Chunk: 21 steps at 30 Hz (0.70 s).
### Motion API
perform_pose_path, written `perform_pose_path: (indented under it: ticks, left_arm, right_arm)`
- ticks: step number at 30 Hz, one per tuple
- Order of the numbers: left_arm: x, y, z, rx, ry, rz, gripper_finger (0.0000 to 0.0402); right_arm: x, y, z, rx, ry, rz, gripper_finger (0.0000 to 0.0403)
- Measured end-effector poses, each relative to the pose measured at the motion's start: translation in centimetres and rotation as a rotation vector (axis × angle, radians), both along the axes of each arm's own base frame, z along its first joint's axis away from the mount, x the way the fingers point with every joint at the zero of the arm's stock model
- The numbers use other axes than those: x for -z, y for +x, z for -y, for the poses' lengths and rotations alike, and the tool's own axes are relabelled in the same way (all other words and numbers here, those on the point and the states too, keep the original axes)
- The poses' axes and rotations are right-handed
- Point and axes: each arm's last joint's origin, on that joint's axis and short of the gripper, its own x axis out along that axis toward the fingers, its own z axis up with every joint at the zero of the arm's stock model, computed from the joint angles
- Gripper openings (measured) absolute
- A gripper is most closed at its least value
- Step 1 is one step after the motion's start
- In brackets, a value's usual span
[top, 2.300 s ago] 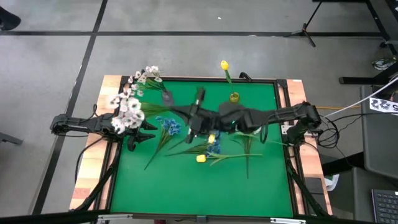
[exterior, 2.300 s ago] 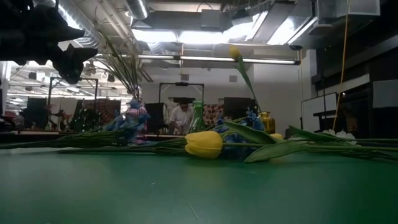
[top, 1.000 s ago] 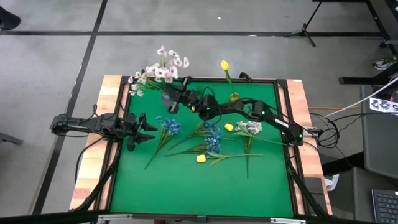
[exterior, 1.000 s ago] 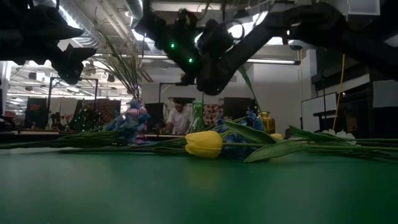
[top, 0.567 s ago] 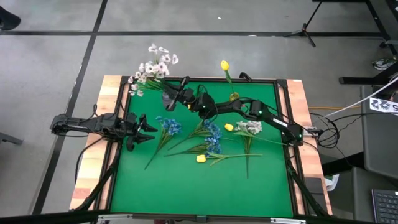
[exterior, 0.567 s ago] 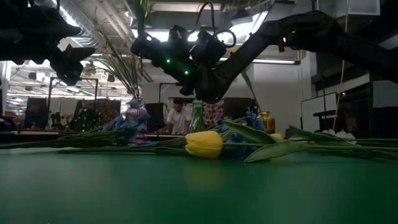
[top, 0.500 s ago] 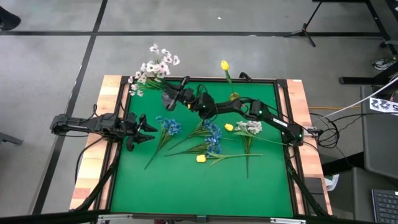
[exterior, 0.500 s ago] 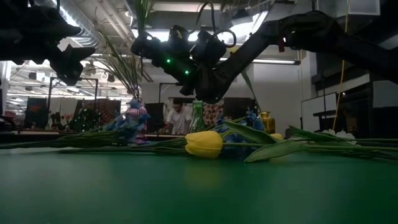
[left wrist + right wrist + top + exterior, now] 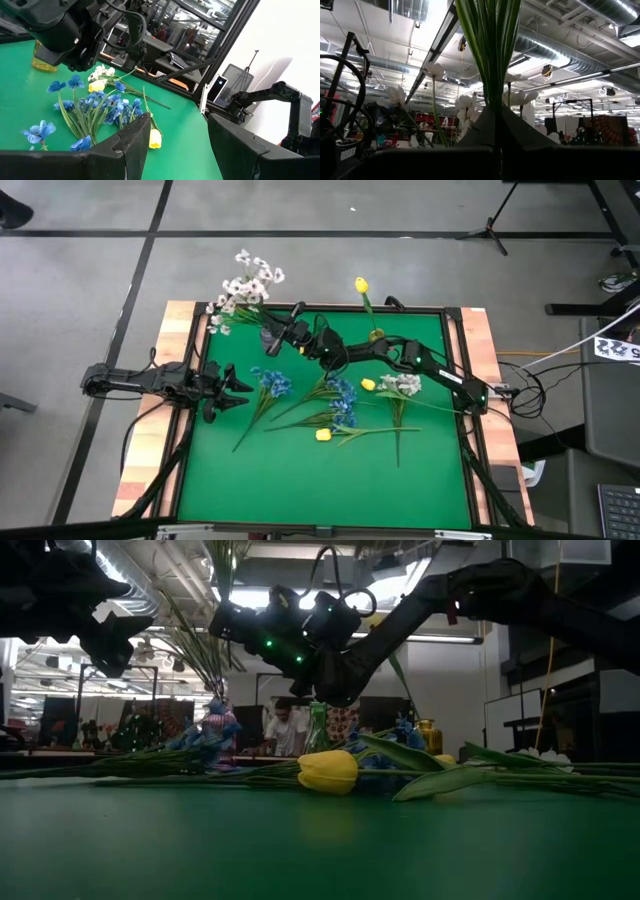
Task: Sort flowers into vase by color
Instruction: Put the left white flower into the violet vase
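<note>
The right hand (image 9: 290, 332) was clamped tight on the green stems of a white spray (image 9: 246, 284), reaching toward the far left corner of the counter (image 9: 300, 480); the blossoms hung out past the counter's far edge while the stems ran back through the fingers. In the right wrist view those stems (image 9: 490, 45) rose straight up from between the fingers, which suggested the spray was held upright so its cut ends could be lowered into a vase. A grey vase (image 9: 270, 337) stood just beside the hand, with other white blossoms (image 9: 222, 317) already leaning from that corner, so this looked like the white group's place. A yellow vase (image 9: 376, 336) near the far edge held 1 yellow tulip (image 9: 360, 284), apparently for the same reason of colour. Loose blue blooms (image 9: 275, 383), two more yellow tulips (image 9: 323, 435) and a white sprig (image 9: 402, 384) lay flat mid-counter, not yet sorted. The left hand (image 9: 237, 386) waited at the left edge, fingers spread and empty.
</note>
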Motion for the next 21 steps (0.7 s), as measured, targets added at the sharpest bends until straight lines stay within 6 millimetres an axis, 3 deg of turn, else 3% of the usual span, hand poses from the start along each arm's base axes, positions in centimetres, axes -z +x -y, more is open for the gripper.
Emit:
perform_pose_path:
  ticks: [10,21]
  left_arm:
    - [0.0,0.0,0.0,0.0,0.0,0.0,0.0194]
    - [0.0,0.0,0.0,0.0,0.034,0.003,0.0194]
  right_arm:
    - [-0.8,1.7,0.3,-0.026,-0.019,0.003,0.0005]
    - [2.4,1.6,0.6,-0.037,0.009,0.029,0.0007]
